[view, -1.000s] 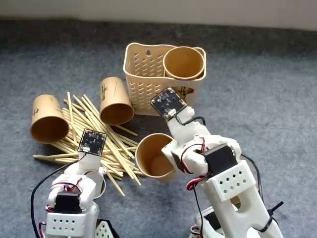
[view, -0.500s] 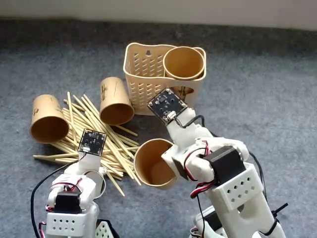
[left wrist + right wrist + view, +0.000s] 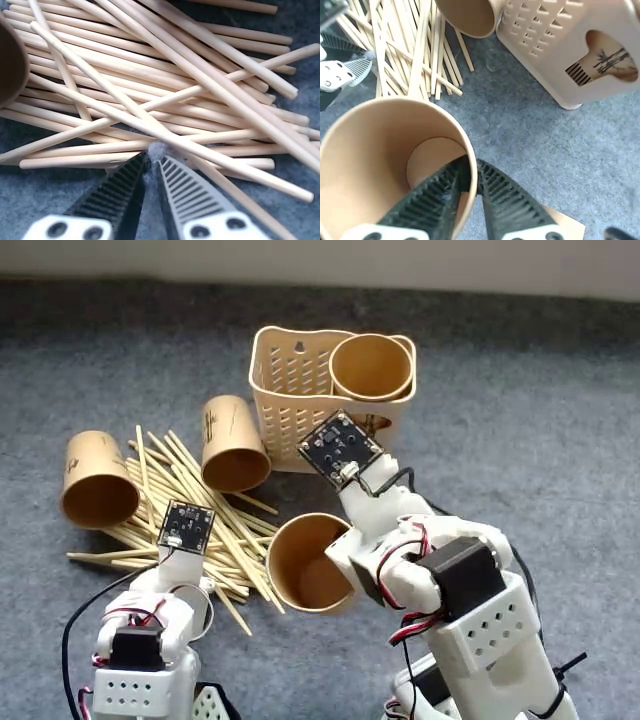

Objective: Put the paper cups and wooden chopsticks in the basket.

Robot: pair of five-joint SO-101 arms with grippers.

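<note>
A beige plastic basket (image 3: pixel 290 390) stands at the back with one paper cup (image 3: pixel 371 367) upright inside it. My right gripper (image 3: pixel 472 172) is shut on the rim of a second paper cup (image 3: pixel 380 145), one finger inside and one outside. In the high view this cup (image 3: pixel 305 565) hangs tilted in front of the basket. Two more cups lie on their sides, one (image 3: pixel 233 445) beside the basket and one (image 3: pixel 95 480) at the far left. Wooden chopsticks (image 3: pixel 200 505) lie piled between them. My left gripper (image 3: pixel 152 152) is shut, with its tips at the pile's near edge (image 3: pixel 165 75).
Everything rests on a grey carpet-like surface (image 3: pixel 520 440), which is bare to the right of the basket. The basket's wall (image 3: pixel 555 45) has a handle cut-out facing the right arm. The left arm's finger (image 3: pixel 345 72) lies next to the chopsticks.
The right arm has shifted the held cup a little to the left, toward the chopsticks. The left arm has not moved.
</note>
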